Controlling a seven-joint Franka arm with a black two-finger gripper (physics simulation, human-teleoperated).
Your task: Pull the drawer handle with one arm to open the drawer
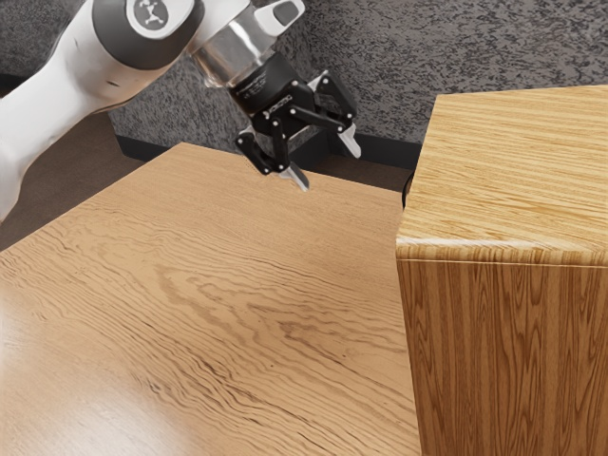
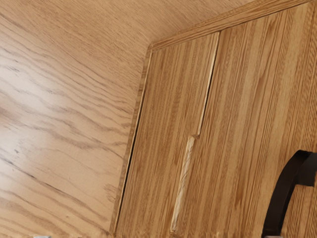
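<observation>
While the arm's black jaws hang open over the wooden worktop (image 1: 190, 285), the curved black drawer handle (image 2: 288, 193) sits ungrasped; all pulling remains.

A dark grey wall (image 1: 427, 57) with a rough, speckled surface closes off the back of the room, with a darker baseboard (image 1: 385, 148) running along its foot. Below it lies a dull brown floor (image 1: 71, 166). The wide counter (image 1: 190, 285) is light oak with strong wavy grain (a pale sheen lies on its near corner at the exterior view's left). A cabinet (image 1: 513, 190) of matching wood stands on it at the exterior view's right.
</observation>
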